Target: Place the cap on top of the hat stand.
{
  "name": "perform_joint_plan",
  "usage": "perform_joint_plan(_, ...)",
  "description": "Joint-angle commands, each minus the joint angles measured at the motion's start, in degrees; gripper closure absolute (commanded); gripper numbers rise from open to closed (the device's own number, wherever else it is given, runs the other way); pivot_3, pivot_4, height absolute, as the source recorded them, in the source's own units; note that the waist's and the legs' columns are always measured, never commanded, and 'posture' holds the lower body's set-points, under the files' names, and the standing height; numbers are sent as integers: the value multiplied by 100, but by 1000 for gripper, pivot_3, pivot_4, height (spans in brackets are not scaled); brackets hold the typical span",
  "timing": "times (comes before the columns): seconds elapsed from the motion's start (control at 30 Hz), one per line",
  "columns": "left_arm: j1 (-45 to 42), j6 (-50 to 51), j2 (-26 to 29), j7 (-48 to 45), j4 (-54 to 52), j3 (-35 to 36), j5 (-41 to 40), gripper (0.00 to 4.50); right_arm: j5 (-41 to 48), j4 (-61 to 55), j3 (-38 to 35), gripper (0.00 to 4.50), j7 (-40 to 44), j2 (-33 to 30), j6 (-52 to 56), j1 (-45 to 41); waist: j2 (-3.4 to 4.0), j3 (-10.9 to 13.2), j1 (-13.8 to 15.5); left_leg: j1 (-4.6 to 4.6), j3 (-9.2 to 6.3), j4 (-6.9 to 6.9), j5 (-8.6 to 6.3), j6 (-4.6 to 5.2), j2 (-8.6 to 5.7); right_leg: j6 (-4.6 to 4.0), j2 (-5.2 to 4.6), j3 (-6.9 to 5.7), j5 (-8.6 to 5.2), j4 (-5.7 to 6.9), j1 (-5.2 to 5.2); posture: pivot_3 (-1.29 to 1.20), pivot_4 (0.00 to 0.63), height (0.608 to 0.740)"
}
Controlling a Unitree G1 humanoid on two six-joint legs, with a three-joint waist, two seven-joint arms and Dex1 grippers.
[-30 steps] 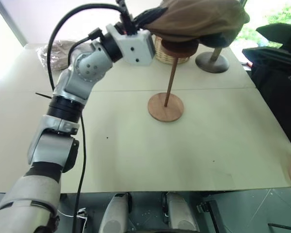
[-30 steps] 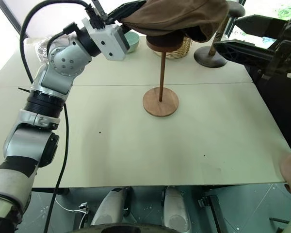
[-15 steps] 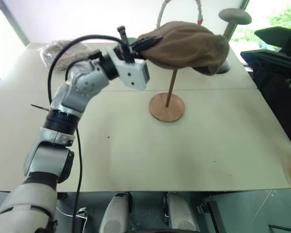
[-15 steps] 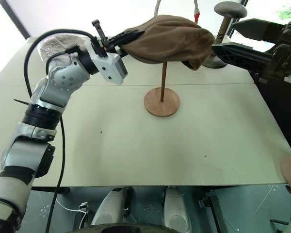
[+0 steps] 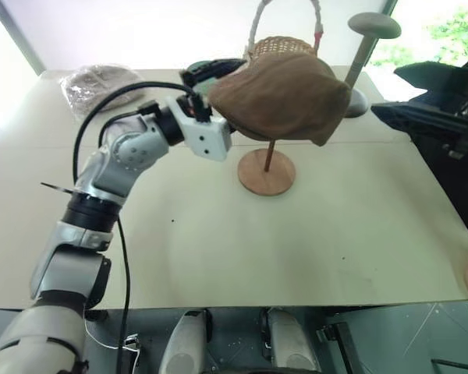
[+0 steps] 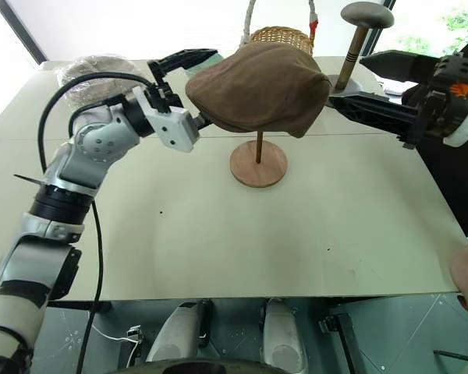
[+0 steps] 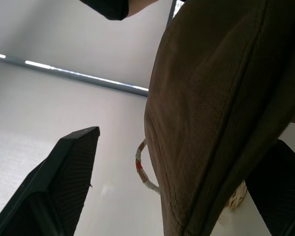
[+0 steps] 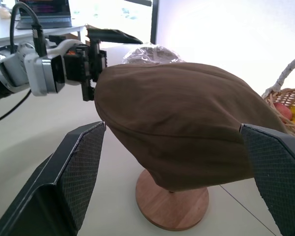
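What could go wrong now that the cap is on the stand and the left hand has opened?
The cap sags lower on the right-arm side of the hat stand, so it might slide off. The open left hand brackets the cap's edge; withdrawing sideways could drag it. The thin stand may tip if nudged by the open right hand close by.

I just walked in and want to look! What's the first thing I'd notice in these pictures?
The big floppy brown cap sits draped over the wooden hat stand mid-table, hiding its top. The left gripper is open beside the cap's edge, and the right gripper is open on the other side. A wicker basket stands behind.
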Motion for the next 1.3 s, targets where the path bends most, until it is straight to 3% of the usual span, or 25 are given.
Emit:
perform_joint_plan(0.03,65,76,238,-353,-310,285,-578,338,-86,-166,-49,0,113,-73,-180,30,0,0,0,-1,1,2,0,0,0,-1,0,0,0,0,0,0,150,740)
perform_joint_plan(0.2,176,175,607,-912,-358,463,-1216,338,-156,-147,118,0,262,-98,-238,-30,0,0,-4,0,0,1,0,0,0,-2,0,0,-1,0,0,0,150,740)
perform_joint_plan(0.33,88,914,824,-1394,-292,765,-1910,338,-363,-186,368,0,479,-161,-406,-71,0,0,-7,-1,1,2,0,0,0,-3,0,1,-1,-1,0,0,150,740)
perform_joint_plan(0.43,28,2731,1091,-2135,-395,1110,-2980,338,-861,-368,723,0,512,-195,-794,-153,0,0,-49,0,0,1,0,0,1,-2,1,0,-1,-1,0,0,150,740)
perform_joint_plan(0.57,-95,5852,1962,-3612,-605,1530,-4787,338,-1329,-827,1215,0,121,-21,-1089,-568,0,2,-147,0,-4,-4,0,0,3,1,3,0,-2,0,-2,0,150,740)
perform_joint_plan(0.7,-325,7385,2693,-4784,-485,1630,-5625,338,-1797,-1418,1721,0,-252,142,-1235,-756,-1,5,-237,-1,-6,-14,0,0,10,2,11,-1,-5,-1,-9,0,150,740)
perform_joint_plan(0.8,-664,8075,2993,-5456,-242,1481,-5852,338,-2666,-1758,2333,0,-535,339,-1678,-726,-1,5,-228,-2,-11,-13,-1,-1,13,-17,15,-5,-16,0,-9,0,150,740)
perform_joint_plan(0.93,-750,8256,3114,-5984,-341,1310,-5808,338,-3672,-1948,2900,0,-873,690,-2196,-570,-3,4,-223,-2,-5,-8,-1,-1,12,-23,13,-1,-19,-1,-9,0,150,740)
perform_joint_plan(1.03,-825,8297,3056,-6081,-332,1228,-5699,338,-4400,-1981,3206,0,-958,844,-2708,-402,-2,5,-194,-4,-5,-8,-1,-1,12,-24,14,-1,-18,-1,-11,0,150,740)
perform_joint_plan(1.17,-1109,8259,2887,-6178,-100,1052,-5506,338,-6010,-1737,3772,0,-1289,990,-3926,-198,-3,5,-163,-6,-6,-9,0,-1,12,-23,17,-1,-18,0,-15,0,150,740)
perform_joint_plan(1.3,-1371,8187,2728,-6285,110,925,-5296,338,-6855,-1445,3949,0,-1556,1347,-4649,10,-5,4,-164,-6,-3,-7,0,0,12,-23,17,1,-18,0,-14,0,150,740)
